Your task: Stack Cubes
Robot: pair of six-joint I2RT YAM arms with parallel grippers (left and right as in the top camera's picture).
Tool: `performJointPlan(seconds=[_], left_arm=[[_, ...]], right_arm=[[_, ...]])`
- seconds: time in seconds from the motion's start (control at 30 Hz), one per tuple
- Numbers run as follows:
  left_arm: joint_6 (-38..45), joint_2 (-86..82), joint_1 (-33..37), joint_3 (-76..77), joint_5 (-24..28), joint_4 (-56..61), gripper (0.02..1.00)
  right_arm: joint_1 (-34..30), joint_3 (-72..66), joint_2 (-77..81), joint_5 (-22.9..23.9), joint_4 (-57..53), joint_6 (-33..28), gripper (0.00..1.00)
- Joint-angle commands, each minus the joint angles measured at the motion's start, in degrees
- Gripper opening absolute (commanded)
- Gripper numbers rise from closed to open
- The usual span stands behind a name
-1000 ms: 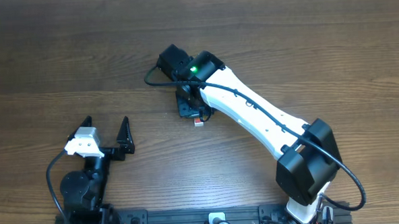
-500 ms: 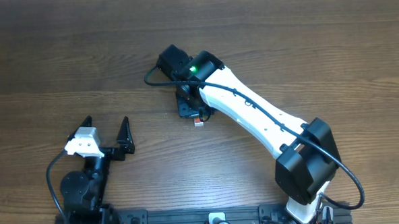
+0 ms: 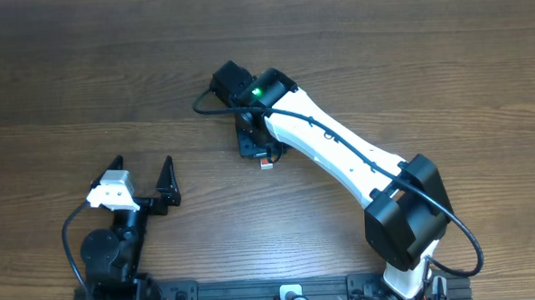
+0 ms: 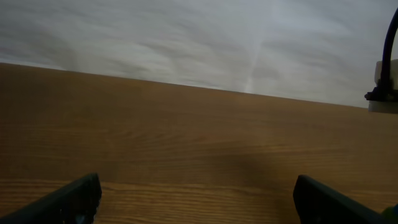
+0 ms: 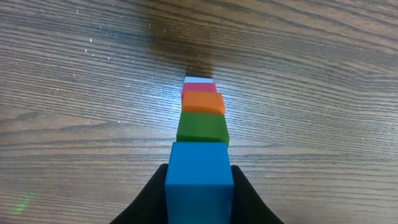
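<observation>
A stack of cubes stands at the table's middle, seen from above in the right wrist view: a blue cube [image 5: 199,177] on top, then green [image 5: 202,129], orange [image 5: 203,102], red [image 5: 199,88] and white [image 5: 199,79] at the bottom. My right gripper [image 5: 199,193] is shut on the blue cube, one dark finger [image 5: 155,193] pressed against each side. From the top view the right gripper [image 3: 253,140] covers the stack, and a white and red bit of cube [image 3: 266,164] peeks out beneath it. My left gripper [image 3: 143,171] is open near its base, with nothing between its fingers [image 4: 74,199].
The wooden table [image 3: 409,80] is bare around the stack. The right arm's white link [image 3: 331,152] runs diagonally from the lower right to the middle. In the left wrist view, part of the right arm [image 4: 384,81] shows far off.
The right arm's elbow has shifted slightly to the left. The gripper, the stack and the left arm stay where they were.
</observation>
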Motion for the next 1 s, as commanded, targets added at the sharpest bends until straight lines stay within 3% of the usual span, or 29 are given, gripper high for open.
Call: performJointPlan(seconds=[0.03, 0.7, 0.8, 0.9, 1.0], left_arm=[[0.66, -0.46, 0.28, -0.28, -0.26, -0.11, 1.0], [0.66, -0.46, 0.28, -0.28, -0.26, -0.11, 0.996], [0.66, -0.46, 0.28, -0.28, -0.26, -0.11, 0.996], [0.66, -0.46, 0.28, -0.28, -0.26, -0.11, 0.998], [0.66, -0.46, 0.28, -0.28, -0.26, -0.11, 0.998]], right_arm=[[-0.39, 1.31, 0.52, 0.37, 0.15, -0.37, 0.134], [-0.39, 1.31, 0.52, 0.57, 0.61, -0.37, 0.406], [-0.39, 1.31, 0.52, 0.59, 0.85, -0.37, 0.551], [-0.39, 1.38, 0.42, 1.01, 2.47, -0.37, 0.838], [-0.39, 2.12, -0.48, 3.15, 4.63, -1.11, 0.991]])
